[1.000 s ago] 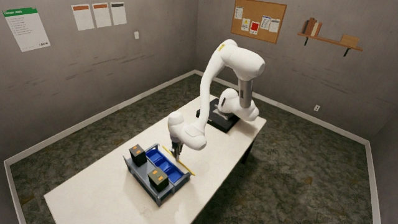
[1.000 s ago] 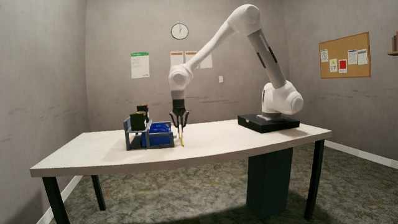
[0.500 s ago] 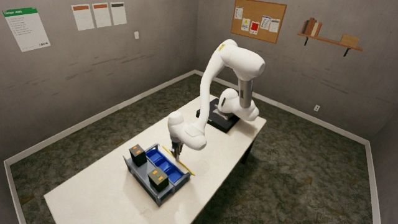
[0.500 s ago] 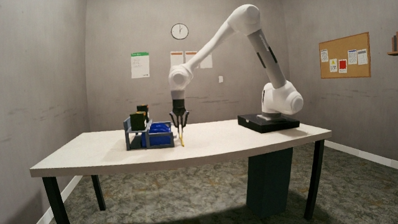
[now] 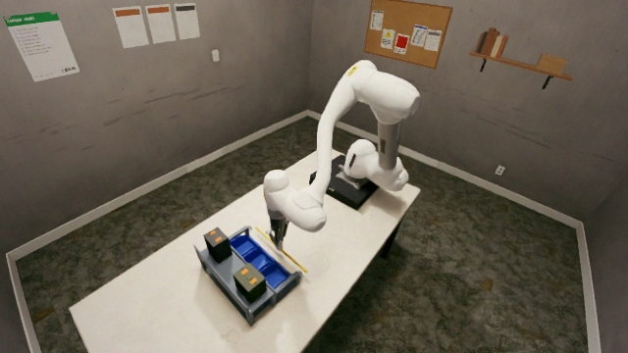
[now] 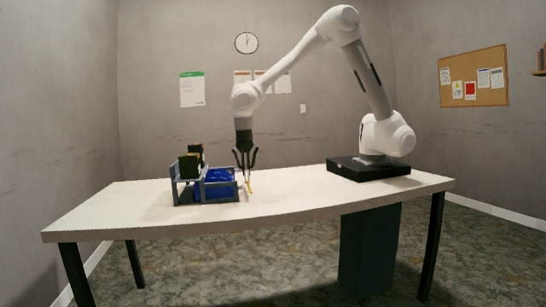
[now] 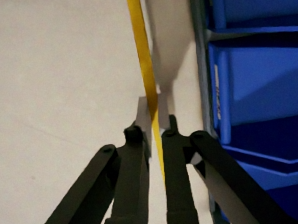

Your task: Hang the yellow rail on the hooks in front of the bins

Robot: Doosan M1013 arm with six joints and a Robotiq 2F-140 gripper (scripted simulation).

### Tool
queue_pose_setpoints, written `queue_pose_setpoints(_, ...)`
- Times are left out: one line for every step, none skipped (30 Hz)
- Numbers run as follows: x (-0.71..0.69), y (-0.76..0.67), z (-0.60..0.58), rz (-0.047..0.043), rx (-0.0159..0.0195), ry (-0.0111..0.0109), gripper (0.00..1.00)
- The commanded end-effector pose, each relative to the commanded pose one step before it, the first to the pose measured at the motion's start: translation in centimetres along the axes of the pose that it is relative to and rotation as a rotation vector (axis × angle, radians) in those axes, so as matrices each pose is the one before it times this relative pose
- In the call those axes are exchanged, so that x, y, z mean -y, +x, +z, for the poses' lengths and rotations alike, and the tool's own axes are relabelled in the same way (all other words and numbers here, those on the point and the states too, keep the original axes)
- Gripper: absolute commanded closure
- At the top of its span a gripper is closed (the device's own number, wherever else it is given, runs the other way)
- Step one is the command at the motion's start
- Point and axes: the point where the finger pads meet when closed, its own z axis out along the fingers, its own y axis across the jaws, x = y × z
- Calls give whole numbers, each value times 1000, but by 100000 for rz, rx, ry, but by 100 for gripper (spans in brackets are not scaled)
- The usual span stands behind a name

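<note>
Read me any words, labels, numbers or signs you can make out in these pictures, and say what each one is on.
No text reads clearly.
Green-headed poster: white heading and list lines, too blurred.
Three wall sheets: coloured bars, no legible words.
Corkboard notes: too small.
Wall clock: no numerals visible.
Arm marking: too blurred.
Orange tags on the dark boxes: no lettering visible.
</note>
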Motion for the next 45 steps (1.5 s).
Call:
queue_pose_setpoints(-1,4,-19,-3,-21,-14,90)
queue_pose_setpoints(0,0,0,0,0,0,90)
queue_pose_setpoints(0,0,0,0,0,0,90)
queue_pose_setpoints(0,0,0,0,0,0,90)
queue_pose_setpoints(-77,-13,-896,0,0,0,90)
queue_pose_setpoints(-77,-13,-897,0,0,0,90)
queue_pose_setpoints(-77,-13,-897,0,0,0,90)
queue_pose_setpoints(-77,-13,-897,0,0,0,90)
queue_pose_setpoints(-77,-13,-897,0,0,0,90)
queue_pose_setpoints(0,0,0,0,0,0,90)
queue_pose_setpoints(0,0,0,0,0,0,90)
queue_pose_setpoints(0,0,0,0,0,0,90)
queue_pose_setpoints(0,0,0,0,0,0,90)
queue_pose_setpoints(0,0,0,0,0,0,90)
queue_pose_setpoints(0,0,0,0,0,0,90)
queue_pose_setpoints(0,0,0,0,0,0,90)
queue_pose_setpoints(0,0,0,0,0,0,90)
queue_pose_setpoints(0,0,0,0,0,0,90)
queue_pose_setpoints(0,0,0,0,0,0,90)
queue_pose_setpoints(0,0,0,0,0,0,90)
queue_pose_setpoints(0,0,0,0,0,0,90)
queue_pose_setpoints(-47,-8,-547,0,0,0,90)
queue_pose_setpoints(-47,-8,-548,0,0,0,90)
queue_pose_setpoints(-47,-8,-548,0,0,0,90)
queue_pose_setpoints(-47,-8,-548,0,0,0,90)
queue_pose_setpoints(-47,-8,-548,0,0,0,90)
queue_pose_setpoints(0,0,0,0,0,0,90)
queue_pose_setpoints(0,0,0,0,0,0,90)
queue_pose_setpoints(0,0,0,0,0,0,90)
queue_pose_setpoints(0,0,0,0,0,0,90)
queue_pose_setpoints(0,0,0,0,0,0,90)
queue_pose_setpoints(0,0,0,0,0,0,90)
queue_pose_setpoints(0,0,0,0,0,0,90)
queue_pose_setpoints(0,0,0,0,0,0,90)
queue_pose_setpoints(0,0,0,0,0,0,90)
queue_pose_setpoints(0,0,0,0,0,0,90)
queue_pose_setpoints(0,0,0,0,0,0,90)
queue_pose_setpoints(0,0,0,0,0,0,90)
queue_pose_setpoints(16,3,191,0,0,0,90)
queue_pose_setpoints(16,3,191,0,0,0,90)
queue_pose_setpoints(16,3,191,0,0,0,90)
queue_pose_setpoints(16,3,191,0,0,0,90)
queue_pose_setpoints(16,3,191,0,0,0,90)
queue_pose_setpoints(0,0,0,0,0,0,90)
queue_pose_setpoints(0,0,0,0,0,0,90)
